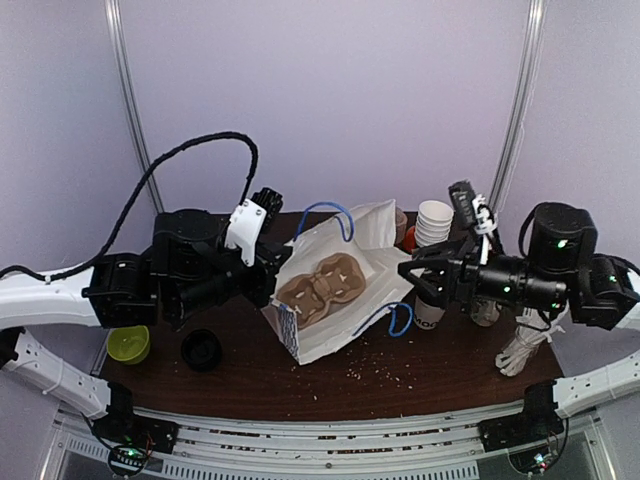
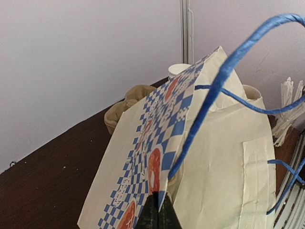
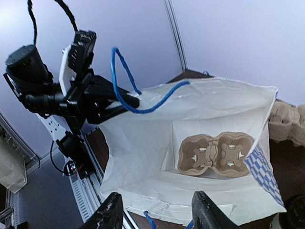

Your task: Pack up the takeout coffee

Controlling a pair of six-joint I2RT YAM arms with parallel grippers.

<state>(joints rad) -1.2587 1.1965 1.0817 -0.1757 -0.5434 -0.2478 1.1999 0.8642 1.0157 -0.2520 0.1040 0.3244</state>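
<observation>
The left gripper (image 1: 271,274) was clamped on the rim of the white paper bag (image 1: 342,335), which sat on the dark table (image 1: 400,385) with its open mouth tilted toward the right arm. Its own camera showed the fingers (image 2: 151,214) pressed together on the bag's blue-checked edge, a detail the overhead view blurred.

The right gripper (image 1: 411,277) hovered at the bag's mouth, half open and holding nothing. Its wrist view looked straight in at a two-hole cardboard cup carrier (image 3: 215,155) lying at the bottom of the bag.

Only the top view showed the takeout coffee (image 1: 429,314). It stood on the table just under the right gripper, outside the bag and beside a blue handle (image 1: 398,320), with its top hidden by the fingers. Behind it stood a stack of paper cups (image 1: 433,222).

The left wrist view showed brown trays (image 2: 126,102) behind the bag.
</observation>
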